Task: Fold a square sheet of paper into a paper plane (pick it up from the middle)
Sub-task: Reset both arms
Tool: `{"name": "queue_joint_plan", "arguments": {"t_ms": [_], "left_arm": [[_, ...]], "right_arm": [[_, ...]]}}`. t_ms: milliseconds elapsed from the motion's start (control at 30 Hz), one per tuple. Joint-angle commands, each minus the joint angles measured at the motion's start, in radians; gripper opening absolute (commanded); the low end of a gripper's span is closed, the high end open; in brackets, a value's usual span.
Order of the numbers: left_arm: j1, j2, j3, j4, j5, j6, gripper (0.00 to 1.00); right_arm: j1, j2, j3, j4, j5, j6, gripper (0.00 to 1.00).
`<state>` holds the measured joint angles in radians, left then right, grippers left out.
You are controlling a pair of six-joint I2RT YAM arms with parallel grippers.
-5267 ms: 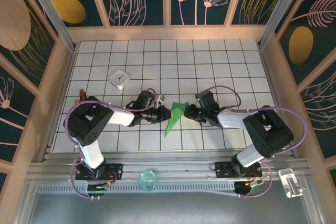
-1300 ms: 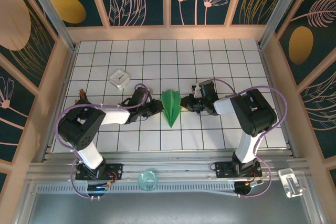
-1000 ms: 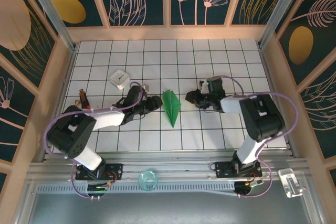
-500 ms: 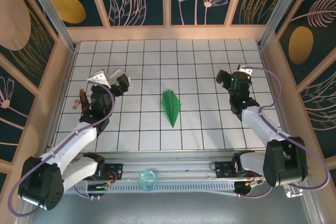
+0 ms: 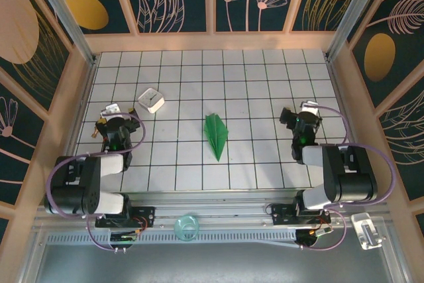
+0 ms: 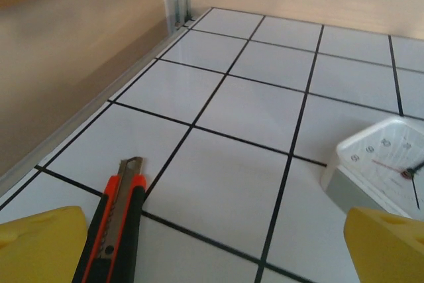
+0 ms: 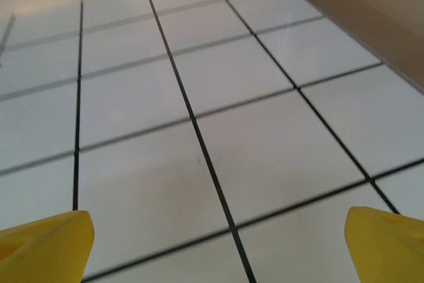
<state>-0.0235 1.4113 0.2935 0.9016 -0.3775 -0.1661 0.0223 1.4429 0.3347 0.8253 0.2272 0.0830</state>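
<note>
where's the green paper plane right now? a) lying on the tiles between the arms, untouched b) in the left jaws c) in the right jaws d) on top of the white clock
A: the paper plane lies flat on the tiles between the arms, both sets of jaws open and empty.

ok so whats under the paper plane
The paper plane lies on the white tiled table, with bare tiles all round it. The patch directly beneath the paper is covered, though nothing pokes out at its edges.

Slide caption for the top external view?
Folded green paper plane lies at centre; left gripper and right gripper sit open, well apart from it.
</note>
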Motion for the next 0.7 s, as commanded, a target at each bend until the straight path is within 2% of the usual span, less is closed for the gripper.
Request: {"name": "queue_joint_plan", "arguments": {"t_ms": [0,100,167,200,233,267,667], "left_arm": [[0.029,0.057,0.015,0.211,0.086,0.011,0.99],[0.028,0.057,0.015,0.206,0.138,0.029,0.99],[0.028,0.083,-0.038,0.316,0.213,0.054,0.99],[0.028,0.126,-0.084,0.459,0.233,0.063,0.99],[0.028,0.121,-0.096,0.470,0.219,0.054,0.99],[0.028,0.100,-0.078,0.398,0.200,0.048,0.99],[0.028,0.112,-0.083,0.426,0.208,0.056,0.99]], "right_arm": [[-0.056,-0.004,-0.035,0.218,-0.125,-0.010,0.97],[-0.064,0.074,-0.112,0.448,-0.155,-0.022,0.97],[-0.057,0.133,-0.149,0.587,-0.171,-0.038,0.97],[-0.057,0.115,-0.143,0.543,-0.153,-0.027,0.97],[-0.056,0.117,-0.142,0.544,-0.145,-0.027,0.99],[-0.054,0.123,-0.146,0.564,-0.137,-0.033,0.99],[-0.029,0.124,-0.131,0.536,-0.132,-0.061,0.99]]}}
